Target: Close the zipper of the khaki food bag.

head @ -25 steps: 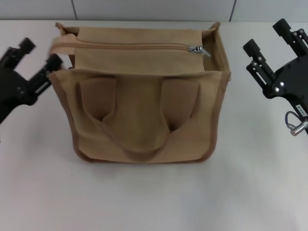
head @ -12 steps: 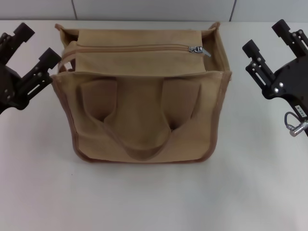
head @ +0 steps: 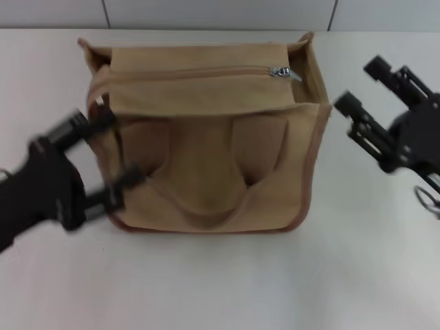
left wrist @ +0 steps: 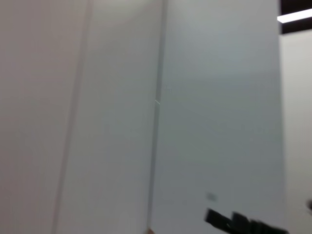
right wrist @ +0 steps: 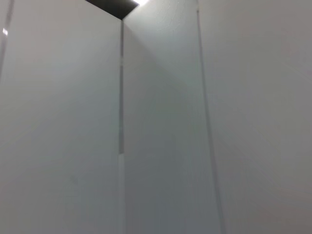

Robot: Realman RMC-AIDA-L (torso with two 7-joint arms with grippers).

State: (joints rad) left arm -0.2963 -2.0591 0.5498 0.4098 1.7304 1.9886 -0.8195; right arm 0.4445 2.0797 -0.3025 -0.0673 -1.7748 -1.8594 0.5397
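The khaki food bag (head: pixel 206 172) stands in the middle of the white table in the head view, one looped handle lying down over the front face. The zipper (head: pixel 192 72) runs across the top panel, and its silver pull (head: pixel 280 71) sits at the right end. My left gripper (head: pixel 108 154) is open at the bag's left front edge, one finger high and one low; whether it touches the fabric I cannot tell. My right gripper (head: pixel 360 85) is open just right of the bag's top right corner, apart from it. Neither wrist view shows the bag.
The white table (head: pixel 220 282) stretches in front of the bag, with a grey wall (head: pixel 220 12) behind it. Both wrist views show only pale wall panels; a dark blurred part (left wrist: pixel 234 222) crosses the left wrist view.
My left gripper has swung from the far left down and in to the bag's left front edge. My right gripper has moved down and left toward the bag's right side.
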